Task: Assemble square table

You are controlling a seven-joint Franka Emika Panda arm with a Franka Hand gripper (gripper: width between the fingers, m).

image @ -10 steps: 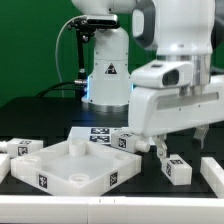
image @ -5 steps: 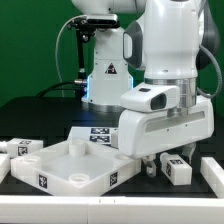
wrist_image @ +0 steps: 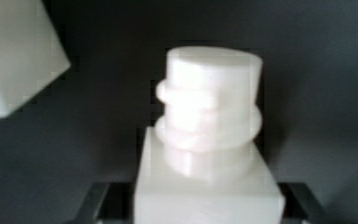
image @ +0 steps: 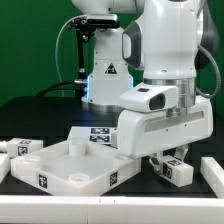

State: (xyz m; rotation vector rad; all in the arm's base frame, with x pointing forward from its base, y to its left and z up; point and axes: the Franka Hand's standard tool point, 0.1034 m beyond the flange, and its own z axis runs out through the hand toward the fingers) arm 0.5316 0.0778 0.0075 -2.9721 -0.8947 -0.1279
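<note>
Gripper (image: 173, 158) sits low, arm pointing straight down w/ fingers straddling a leg (image: 180, 172); they're clamped. Leg's just beside the tabletop (image: 70, 165), on the exterior view's right.

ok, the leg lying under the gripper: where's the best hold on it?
Probably the square block body of the leg, coming straight down from above: it lies flat on the table, and the block's two flat parallel sides suit a two-finger pinch. The stepped round peg at its end would likely slip.
</note>
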